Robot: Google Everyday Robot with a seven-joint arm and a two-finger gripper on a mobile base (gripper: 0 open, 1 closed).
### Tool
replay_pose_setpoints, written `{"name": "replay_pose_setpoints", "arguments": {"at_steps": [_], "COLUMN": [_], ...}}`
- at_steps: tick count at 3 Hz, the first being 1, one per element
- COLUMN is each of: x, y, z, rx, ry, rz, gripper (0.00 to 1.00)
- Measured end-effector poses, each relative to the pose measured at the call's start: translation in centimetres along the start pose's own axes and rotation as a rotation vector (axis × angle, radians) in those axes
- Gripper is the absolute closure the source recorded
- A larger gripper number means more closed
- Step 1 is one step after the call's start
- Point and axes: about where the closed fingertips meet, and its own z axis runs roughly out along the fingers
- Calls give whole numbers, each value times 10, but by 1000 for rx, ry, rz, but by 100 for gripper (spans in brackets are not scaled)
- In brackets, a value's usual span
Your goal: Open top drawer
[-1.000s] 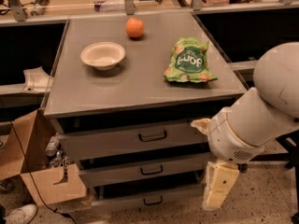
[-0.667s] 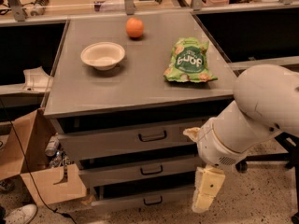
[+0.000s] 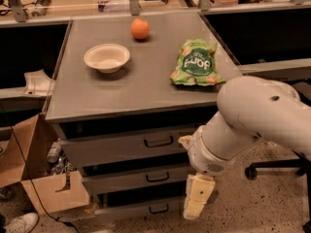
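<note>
While the green bag on the desk bore white lettering, unreadable, the claw hung pointing down below the top drawer, wrist bent; grip fully open.

Top drawer: grey metal front, uppermost of three, seated just under the tabletop, with a dark gap above it. A small dark loop handle is mounted at centre, untouched. The front's right end is hidden by the arm. The gripper is hung low, pointed down, apart from the handle.
</note>
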Motion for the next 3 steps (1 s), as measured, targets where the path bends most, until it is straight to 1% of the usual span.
{"name": "replay_pose_setpoints", "arguments": {"at_steps": [1,2,3], "x": [-20,-21,-22], "y": [-6,-6,-22], "z": [34,36,56], "rx": [-40,-42,-42], "ry": [-12,-12,-12], "rz": [-14,-15,-24], "gripper": [0,0,0]}}
